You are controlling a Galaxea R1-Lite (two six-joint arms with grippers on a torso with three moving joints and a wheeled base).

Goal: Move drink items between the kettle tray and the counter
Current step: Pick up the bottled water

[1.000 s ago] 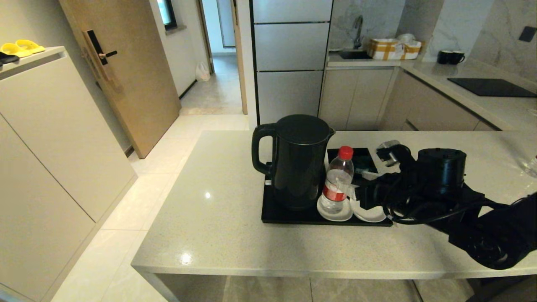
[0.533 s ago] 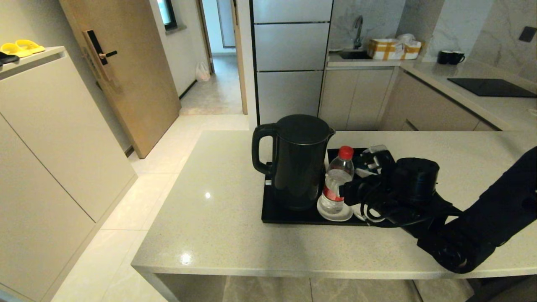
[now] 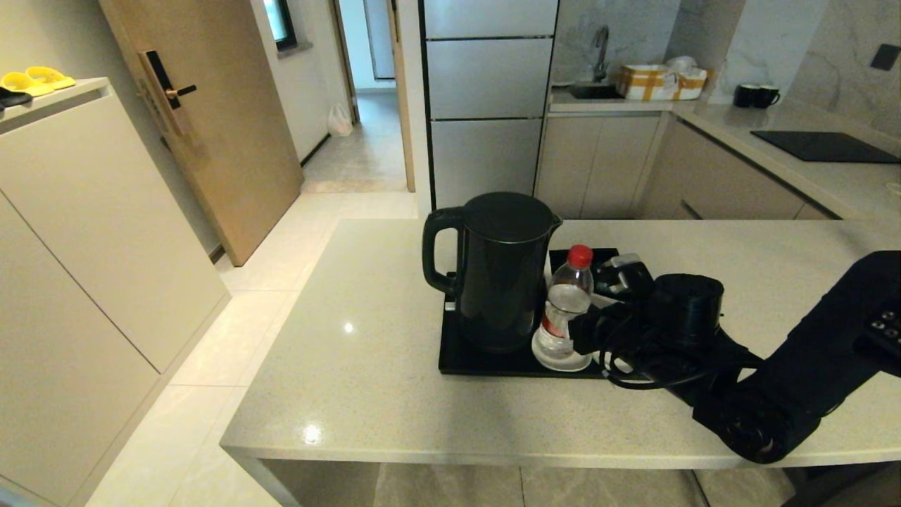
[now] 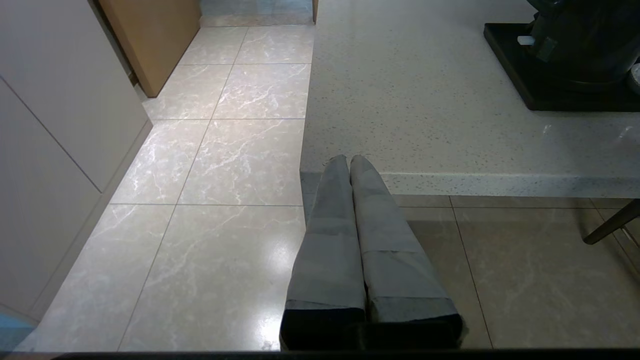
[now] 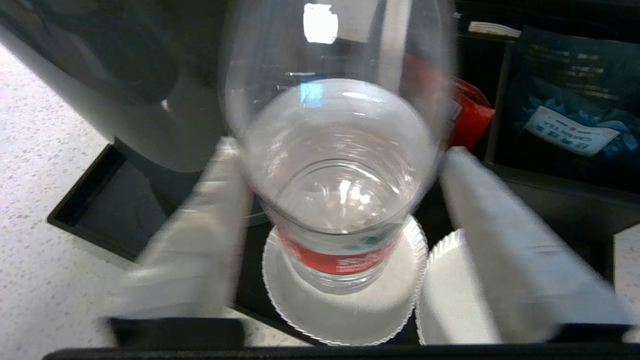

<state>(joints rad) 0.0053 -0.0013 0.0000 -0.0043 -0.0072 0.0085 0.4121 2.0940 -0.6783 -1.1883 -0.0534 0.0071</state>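
Observation:
A clear water bottle (image 3: 566,303) with a red cap stands upright on a white paper coaster on the black kettle tray (image 3: 479,362), just right of the black kettle (image 3: 500,271). My right gripper (image 3: 588,327) reaches in from the right at the bottle's lower half. In the right wrist view the bottle (image 5: 340,175) sits between the white fingers (image 5: 200,235) of the right gripper (image 5: 340,150), which is open; contact is unclear. The left gripper (image 4: 349,159) is shut and empty, parked off the edge of the counter (image 4: 425,100).
A second paper coaster (image 5: 450,290) lies beside the bottle's coaster (image 5: 345,310). Behind them a black box holds a red sachet (image 5: 470,115) and a dark sachet (image 5: 560,110). The kettle stands close to the gripper's far finger. Bare counter (image 3: 366,352) stretches left and in front of the tray.
The right arm has moved slightly lower at the tray. Its gripper now straddles the bottle, which has not moved. The left arm has kept still.

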